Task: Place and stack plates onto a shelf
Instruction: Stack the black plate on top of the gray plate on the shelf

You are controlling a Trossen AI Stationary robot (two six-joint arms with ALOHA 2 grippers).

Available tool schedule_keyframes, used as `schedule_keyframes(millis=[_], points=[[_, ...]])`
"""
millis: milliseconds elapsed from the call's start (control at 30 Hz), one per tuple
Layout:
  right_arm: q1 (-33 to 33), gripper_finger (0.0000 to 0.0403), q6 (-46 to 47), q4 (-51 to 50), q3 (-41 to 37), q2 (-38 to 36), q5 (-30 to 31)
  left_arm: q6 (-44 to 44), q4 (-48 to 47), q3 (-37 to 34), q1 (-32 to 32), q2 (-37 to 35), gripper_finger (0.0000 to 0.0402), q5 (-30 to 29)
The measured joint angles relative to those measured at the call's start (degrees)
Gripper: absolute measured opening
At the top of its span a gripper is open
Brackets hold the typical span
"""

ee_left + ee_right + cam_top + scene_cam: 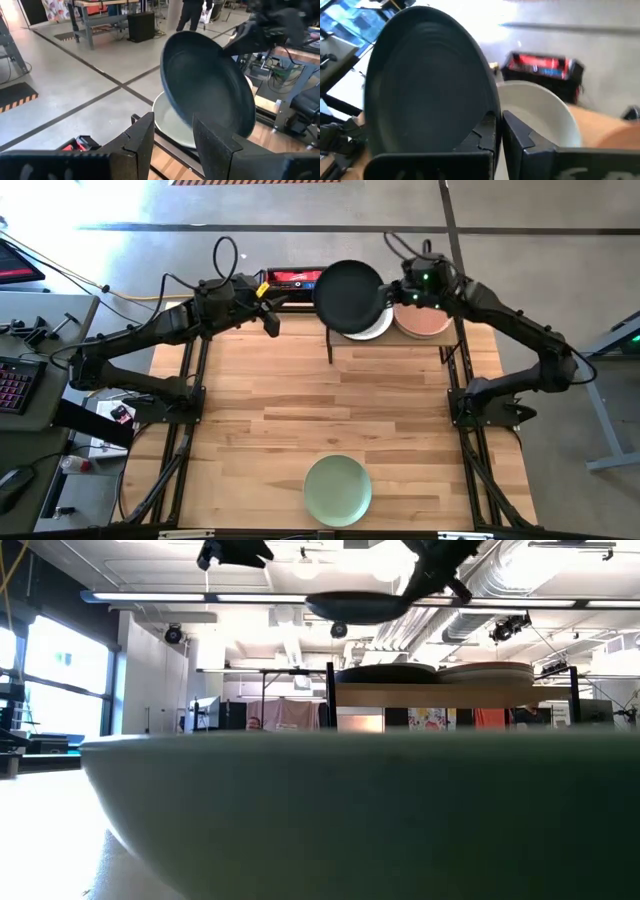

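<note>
A black plate (348, 298) hangs in the air over the shelf's left half, held by my right gripper (392, 293), which reaches in from the table's right. Below it a cream plate (376, 328) lies on the shelf (430, 694), and a peach plate (423, 323) lies beside it on the shelf's right half. A pale green plate (337, 490) rests flat on the table near the near edge and fills the low view (350, 800). My left gripper (172, 135) is open, hovering left of the shelf and touching nothing. My right gripper is shut on the black plate's rim (492, 114), on the side toward the table's right. The rim is pinched between the two fingers (517, 135), which come slanting down from the right. The plate is lifted clear above the cream plate, nearly level with a slight tilt (360, 606).
A red-and-black box (293, 279) sits beyond the table's far edge, behind the shelf. The shelf's black posts (330, 346) stand on the far part of the table. Bare wooden tabletop (330, 410) stretches between the shelf and the green plate.
</note>
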Motion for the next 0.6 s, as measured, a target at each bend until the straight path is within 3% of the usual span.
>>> schedule_keyframes(millis=[233, 600], points=[[-8.9, 0.0, 4.73, -7.62, -0.02, 0.56, -6.1, -0.27, -2.79, 0.0, 0.0, 0.31, 0.0122, 0.02], [-12.46, 0.0, 8.56, -11.83, -0.02, 5.02, -11.59, -1.56, -5.19, 0.0, 0.0, 0.33, 0.0122, 0.04]])
